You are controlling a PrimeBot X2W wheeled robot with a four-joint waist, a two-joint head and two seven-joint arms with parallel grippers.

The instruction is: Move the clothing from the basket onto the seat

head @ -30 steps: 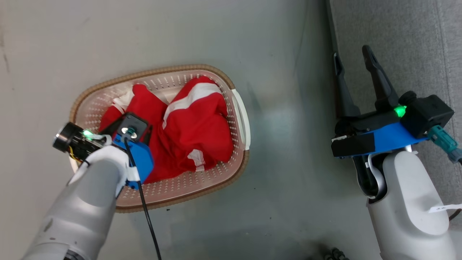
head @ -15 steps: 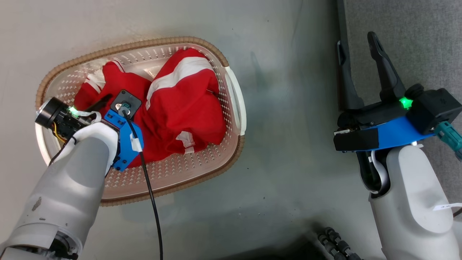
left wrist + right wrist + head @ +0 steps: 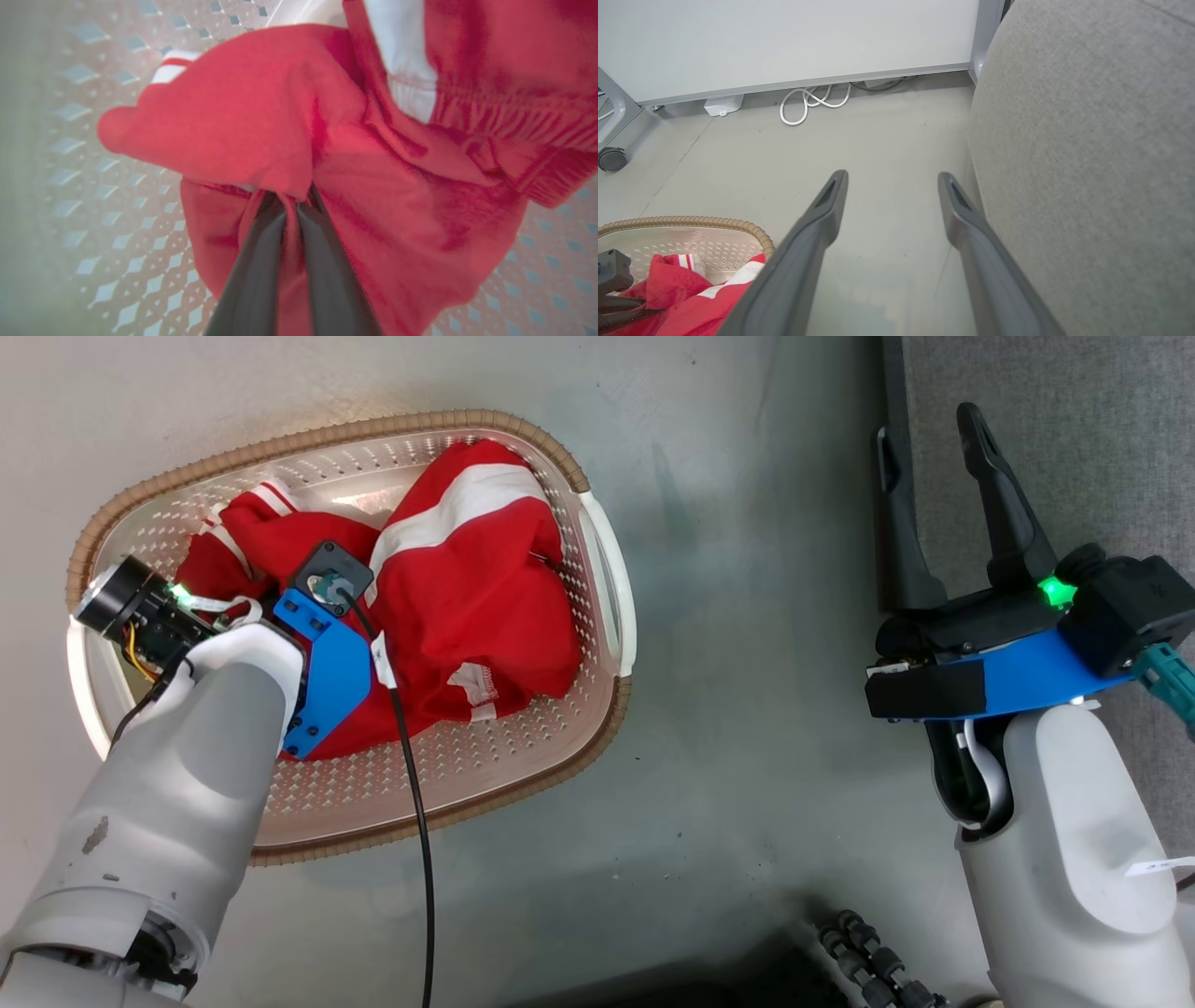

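- left gripper (image 3: 292, 198): the two fingers stand nearly together with a fold of red cloth pinched between them, close to the tips. the grip is on the clothing (image 3: 467, 588).
- the clothing lies heaped inside the basket (image 3: 308, 434). the basket stands on the floor (image 3: 747, 709), well apart from the seat (image 3: 1074, 429) on the robot's right.
- right gripper (image 3: 924, 425): fingers spread wide, nothing held, hanging over the floor just beside the seat's edge.
- step in hand, as judged: secure the pinch, then lift the cloth out of the basket.
- the fold looks shallow in the fingers, so clamp firmly before raising or soft fabric may slide out.
- raise straight up until the hanging cloth is above the rim. a sideways pull would likely drag or tip the light basket.
- it cannot be told whether one garment or both are caught, so lift slowly and watch what follows.
- carry to the right clear of the open right gripper, and release only once the cloth hangs over the flat of the seat, not over its rounded edge.
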